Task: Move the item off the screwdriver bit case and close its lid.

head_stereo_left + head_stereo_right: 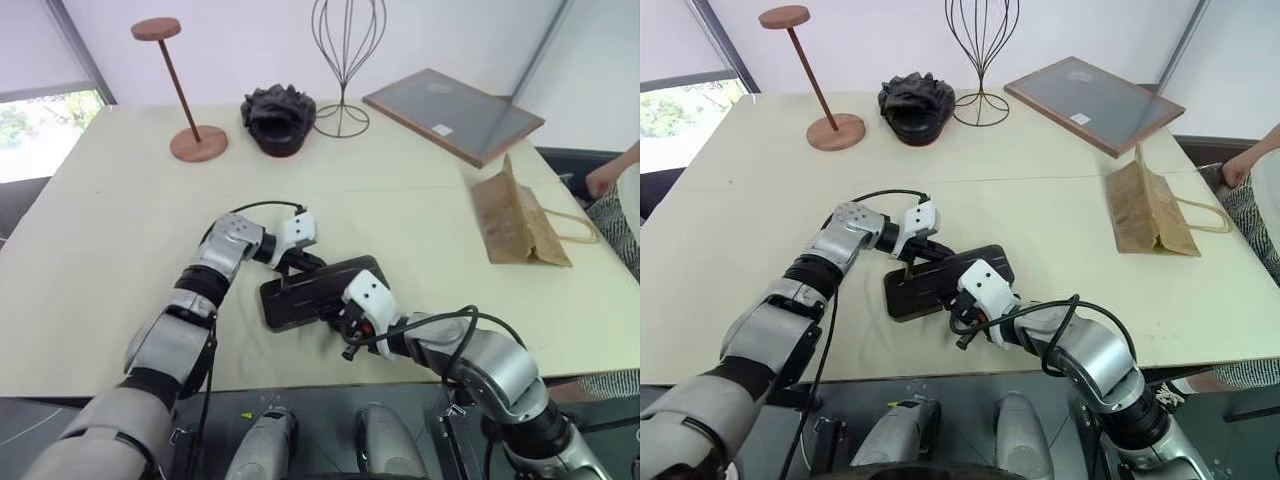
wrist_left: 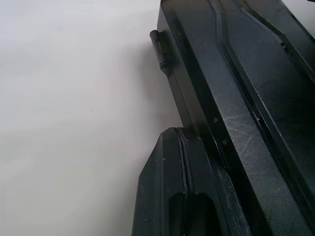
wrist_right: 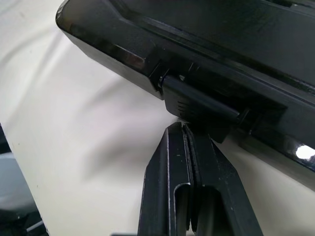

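The screwdriver bit case (image 1: pixel 312 292) lies flat and dark near the table's front edge. Its lid (image 1: pixel 325 280) is folded down over the base; I cannot tell whether it is latched. The item, a tan paper bag (image 1: pixel 515 222), lies on the table well to the right, apart from the case. My left gripper (image 1: pixel 291 265) is shut, with its fingertips (image 2: pixel 183 147) against the case's far left edge. My right gripper (image 1: pixel 340 315) is also shut. Its tip (image 3: pixel 189 130) sits right under the black latch tab (image 3: pixel 206 105) on the near edge. Nothing is between either pair of fingers.
At the back stand a wooden hat stand (image 1: pixel 185 95), a black crumpled object (image 1: pixel 278 120), a wire head form (image 1: pixel 345 60) and a framed board (image 1: pixel 455 115). A person's hand (image 1: pixel 608 178) shows at the right edge. The table's front edge (image 1: pixel 300 375) runs close in front of the case.
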